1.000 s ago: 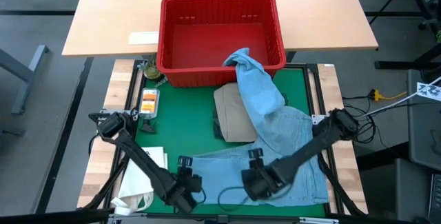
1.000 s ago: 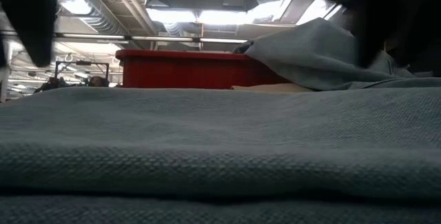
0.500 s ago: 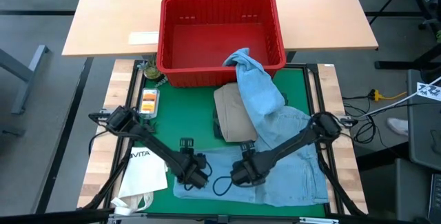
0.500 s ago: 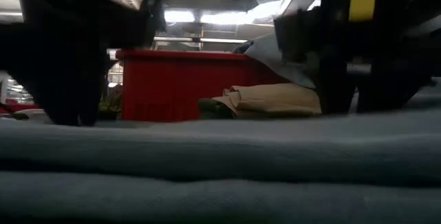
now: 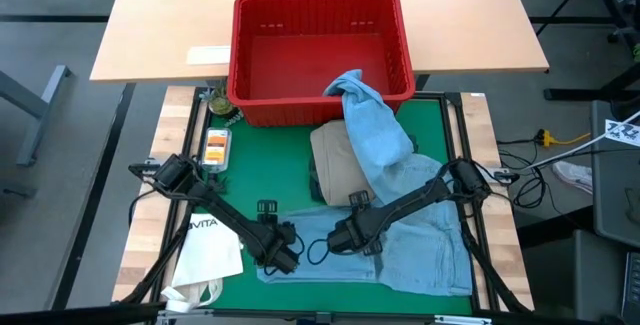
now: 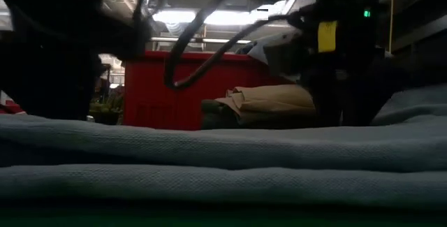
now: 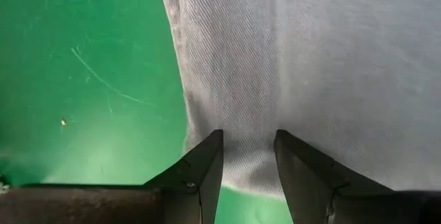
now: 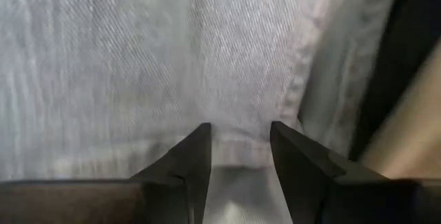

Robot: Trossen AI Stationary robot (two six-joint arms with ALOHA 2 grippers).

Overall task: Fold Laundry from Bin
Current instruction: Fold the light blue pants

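- Denim, light blue: the jeans (image 5: 400, 235) lie on the green mat (image 5: 240, 195) in front of the red bin (image 5: 320, 55), one leg trailing up over the bin's front rim.
- Left gripper (image 7: 248, 156) is at the far left corner of the jeans' folded part, well in front of the bin, laying the cloth down in a fold.
- Right gripper (image 8: 238, 148) nips a hem just beside it, so both ends move together.
- Khaki garment (image 5: 340, 170) sits folded between bin and grippers, apparently finished.
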